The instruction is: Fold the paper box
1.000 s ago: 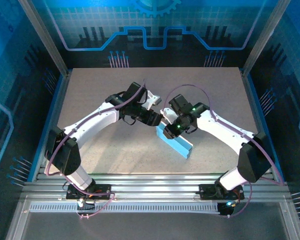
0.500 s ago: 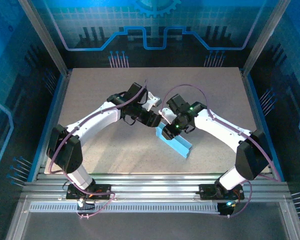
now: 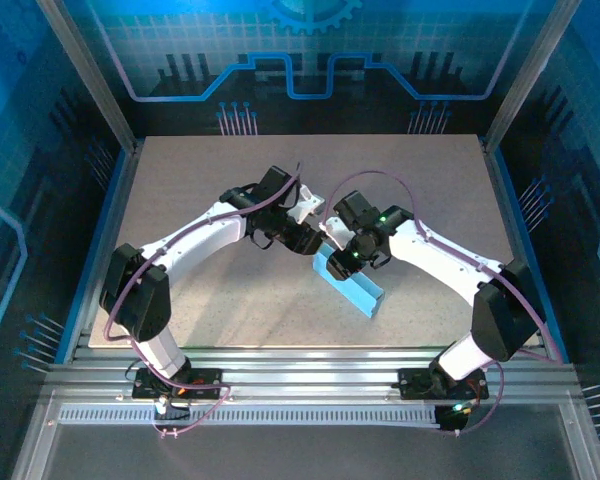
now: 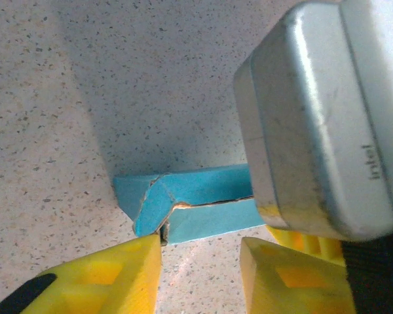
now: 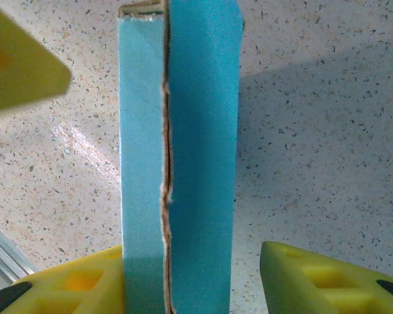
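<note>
Two grippers of mine meet at the paper box (image 3: 350,287), which lies on the speckled table (image 3: 200,180). My left gripper (image 4: 200,252) is spread, with nothing between its fingers. The end of the box lies just ahead of them, and its folded corner is still clear of them. A grey camera housing (image 4: 314,124) hangs above the other finger. My right gripper (image 5: 190,252) is spread too and straddles the box, which runs straight ahead of it. One finger touches the box's side; the other stands clear.
</note>
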